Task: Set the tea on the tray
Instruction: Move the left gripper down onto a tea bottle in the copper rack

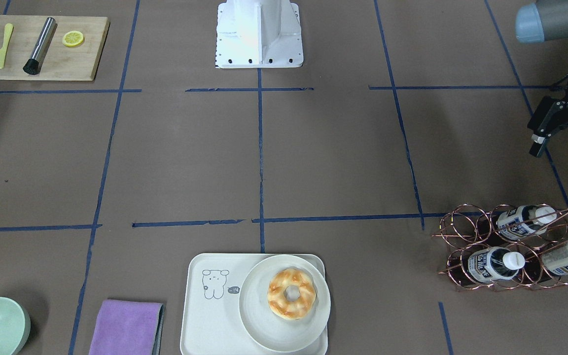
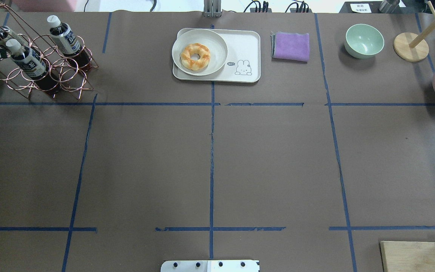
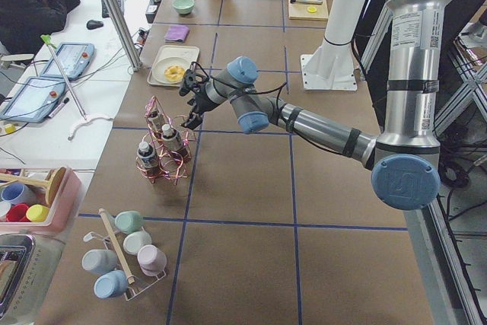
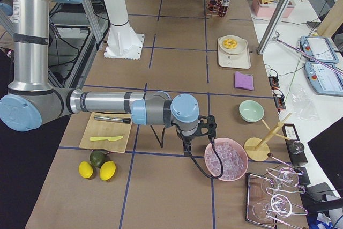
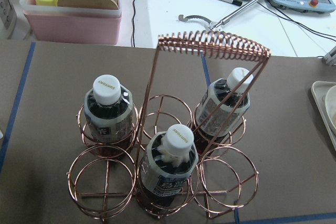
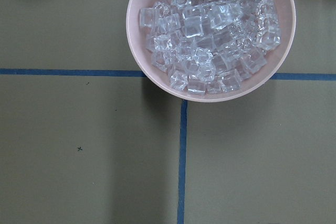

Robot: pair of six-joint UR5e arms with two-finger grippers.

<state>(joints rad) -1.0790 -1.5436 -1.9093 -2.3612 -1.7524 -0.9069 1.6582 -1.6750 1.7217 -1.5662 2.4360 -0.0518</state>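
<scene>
**Exterior front-facing: left gripper spread near the rack, all 3 teas in it, none on the tray**

The left gripper (image 1: 561, 148) hangs at this view's right edge with its 2 fingers wide apart and nothing between them. It is on the robot's side of the copper wire rack (image 1: 454, 246), near it but touching neither the rack nor a bottle.

The 3 teas (image 1: 493, 265) stand upright in rack rings, white caps up. The left wrist-mounted view looks down on them: 1 nearest the camera, 2 behind it on either side of the tall coiled handle (image 5: 212, 45). The other rings are bare.

The tray (image 1: 210, 323) lies at the operators' edge of the table, about mid-width and well apart from the rack. A round plate (image 1: 259, 325) covers the half nearer the rack and carries a donut (image 1: 291, 293). The bear drawing (image 1: 214, 283) shows on the bare half.

In the exterior right view the right gripper (image 4: 186, 139) points down beside a pink bowl (image 6: 137, 35) of ice. No other view shows this gripper, but its fingers are wide apart.
</scene>
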